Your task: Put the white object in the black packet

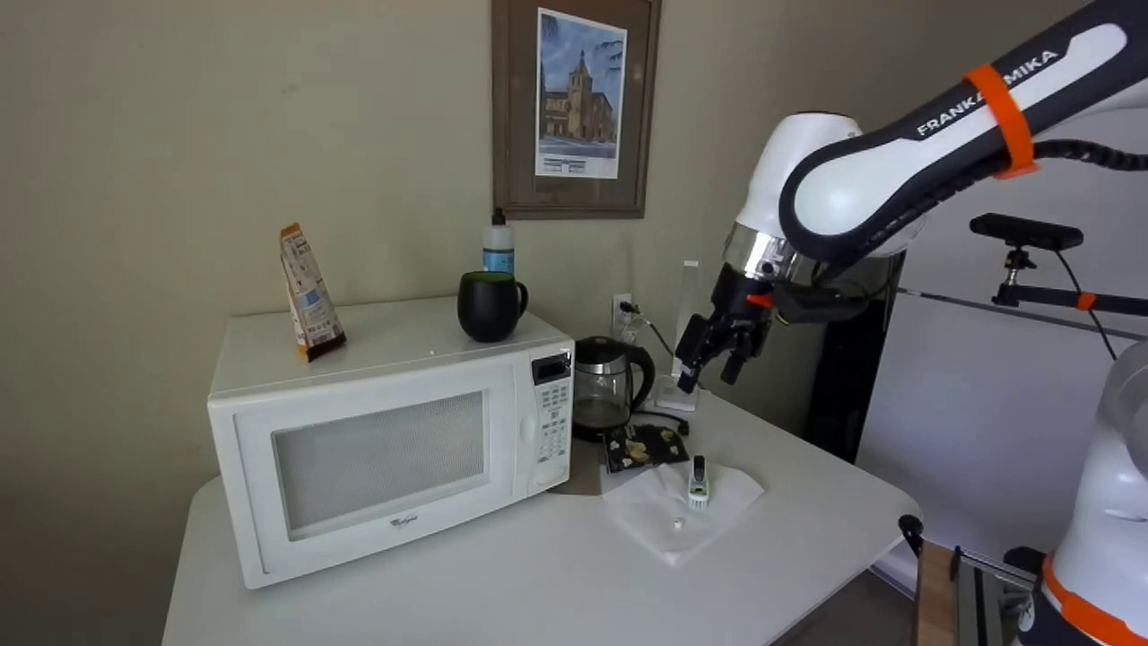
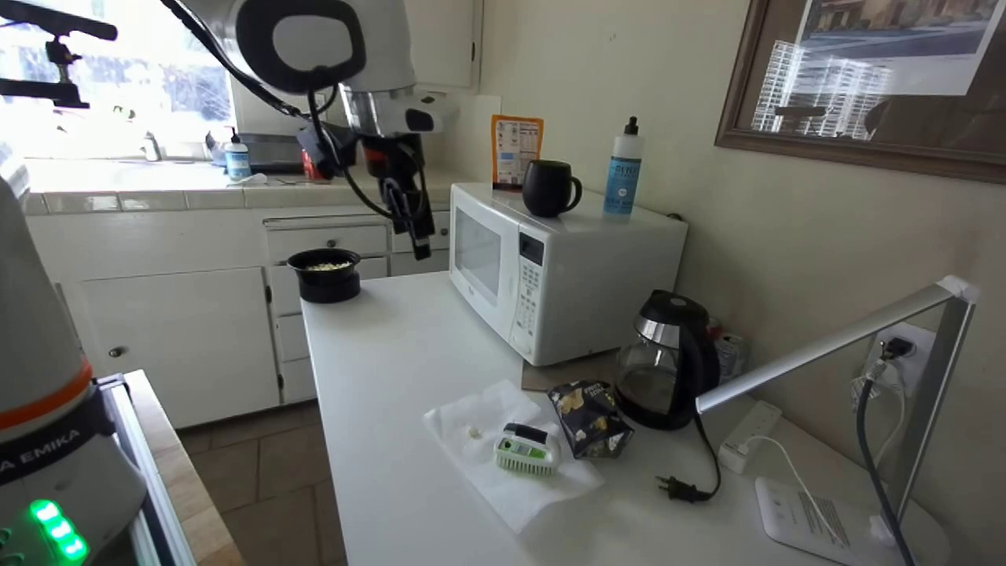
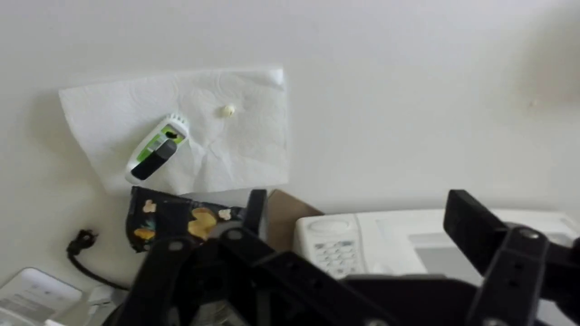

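A small white object (image 1: 679,523) lies on a white paper towel (image 1: 731,502) on the table. It also shows in an exterior view (image 2: 473,432) and the wrist view (image 3: 228,110). A white-and-green brush with a black handle (image 1: 699,489) lies beside it on the towel (image 3: 156,149). The black packet (image 1: 644,446) with yellow print lies at the towel's edge, beside the kettle; it shows in an exterior view (image 2: 591,420) and, partly hidden by a finger, in the wrist view (image 3: 181,215). My gripper (image 1: 710,375) is open and empty, raised well above the table, fingers spread (image 3: 355,206).
A white microwave (image 1: 386,467) stands by the packet, with a mug (image 1: 489,307), a bottle (image 2: 622,177) and a pouch (image 1: 311,296) on top. A glass kettle (image 2: 668,362), a plug cord (image 2: 684,489) and a desk lamp (image 2: 833,346) stand near. A black bowl (image 2: 326,287) sits at the table's end.
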Motion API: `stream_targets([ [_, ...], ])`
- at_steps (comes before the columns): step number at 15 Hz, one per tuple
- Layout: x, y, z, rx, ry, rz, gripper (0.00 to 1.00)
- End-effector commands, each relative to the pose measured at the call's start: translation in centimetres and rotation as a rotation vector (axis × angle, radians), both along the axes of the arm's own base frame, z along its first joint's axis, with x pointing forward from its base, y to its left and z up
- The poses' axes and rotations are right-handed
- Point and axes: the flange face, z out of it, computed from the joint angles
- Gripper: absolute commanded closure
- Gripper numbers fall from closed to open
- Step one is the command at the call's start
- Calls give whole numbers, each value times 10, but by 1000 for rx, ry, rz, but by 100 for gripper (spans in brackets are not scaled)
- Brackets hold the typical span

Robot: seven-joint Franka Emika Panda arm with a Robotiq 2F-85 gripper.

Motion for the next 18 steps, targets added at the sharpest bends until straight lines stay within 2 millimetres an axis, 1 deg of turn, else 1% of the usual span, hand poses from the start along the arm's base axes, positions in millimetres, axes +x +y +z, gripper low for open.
stream_targets([
  [1,17,-51,-34,39,-78,-188,0],
  [2,21,-60,-46,26,-90,-209,0],
  [3,21,-63,-58,32,-66,-230,0],
  [4,17,-59,-33,19,-86,-175,0],
  [5,19,-64,-44,19,-74,-193,0],
  [7,23,-66,-56,20,-55,-207,0],
  [12,24,-66,-56,21,-54,-210,0],
  [14,32,-70,-75,13,-29,-224,0],
  [15,30,-74,-91,7,10,-236,0],
  [18,25,-82,-128,6,108,-247,0],
])
